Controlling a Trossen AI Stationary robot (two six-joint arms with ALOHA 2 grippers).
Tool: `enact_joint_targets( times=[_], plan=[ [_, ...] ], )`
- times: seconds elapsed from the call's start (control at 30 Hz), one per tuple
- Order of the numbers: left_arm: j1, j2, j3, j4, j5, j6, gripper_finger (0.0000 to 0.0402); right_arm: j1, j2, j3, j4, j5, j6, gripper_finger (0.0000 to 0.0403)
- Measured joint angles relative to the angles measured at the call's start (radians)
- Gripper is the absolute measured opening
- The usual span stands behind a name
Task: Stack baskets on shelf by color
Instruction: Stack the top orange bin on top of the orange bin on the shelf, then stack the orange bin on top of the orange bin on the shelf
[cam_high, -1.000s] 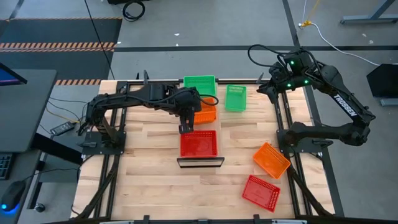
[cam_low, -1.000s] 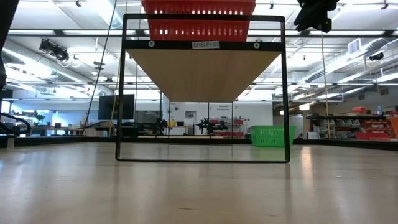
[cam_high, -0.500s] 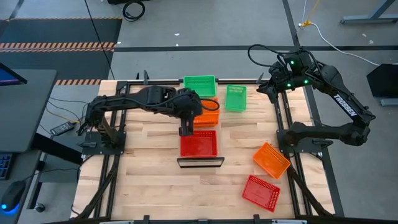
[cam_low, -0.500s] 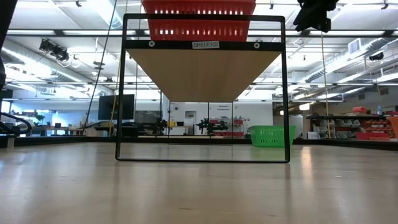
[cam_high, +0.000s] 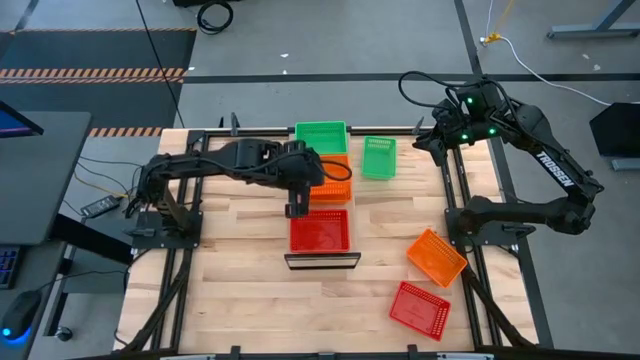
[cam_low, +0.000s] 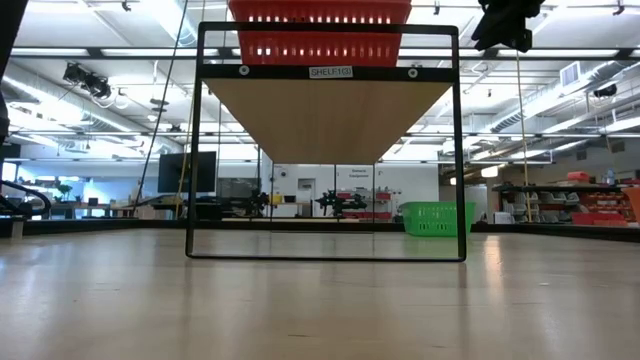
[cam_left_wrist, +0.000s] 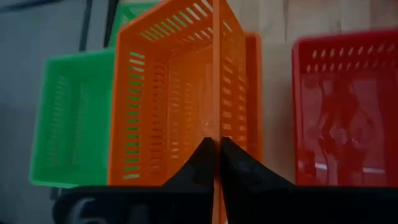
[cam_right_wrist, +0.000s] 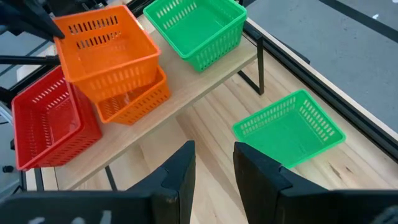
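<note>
High view: left gripper (cam_high: 297, 203) over the shelf (cam_high: 322, 259) beside the red basket (cam_high: 320, 231); left wrist view: fingers (cam_left_wrist: 239, 172) clamped on an orange basket's (cam_left_wrist: 180, 99) wall; right wrist view: right gripper (cam_right_wrist: 213, 163) fingers apart, green basket (cam_right_wrist: 288, 129) just beyond them.

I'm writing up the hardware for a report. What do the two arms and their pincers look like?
Both arms are dark, jointed and slim. The right arm bears white TROSSEN lettering along one link, small green lights glow near its wrist, and a black cable loops behind it. The left arm shows no lettering in the high view. The left pincer and right pincer each have two dark fingers, tapering on the left one.
</note>
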Motion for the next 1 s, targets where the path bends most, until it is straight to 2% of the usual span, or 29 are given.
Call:
enact_joint_targets(
  times=[0.2, 0.33, 0.67, 1.0],
  plan=[
    [-0.016, 0.0, -0.1, 0.052, 0.0, -0.03, 0.0019, 0.0, 0.0, 0.0, 0.0, 0.0, 0.0, 0.0115],
    [-0.028, 0.0, -0.162, 0.105, 0.0, -0.06, 0.0041, 0.0, 0.0, 0.0, 0.0, 0.0, 0.0, 0.0115],
    [-0.035, 0.001, -0.166, 0.11, 0.0, -0.071, 0.009, 0.0, 0.002, 0.0, 0.0, 0.0, -0.007, 0.0115],
    [-0.035, -0.009, -0.163, 0.066, -0.002, -0.071, 0.0079, 0.0, 0.002, 0.0, -0.005, -0.001, -0.007, 0.0115]
  ],
)
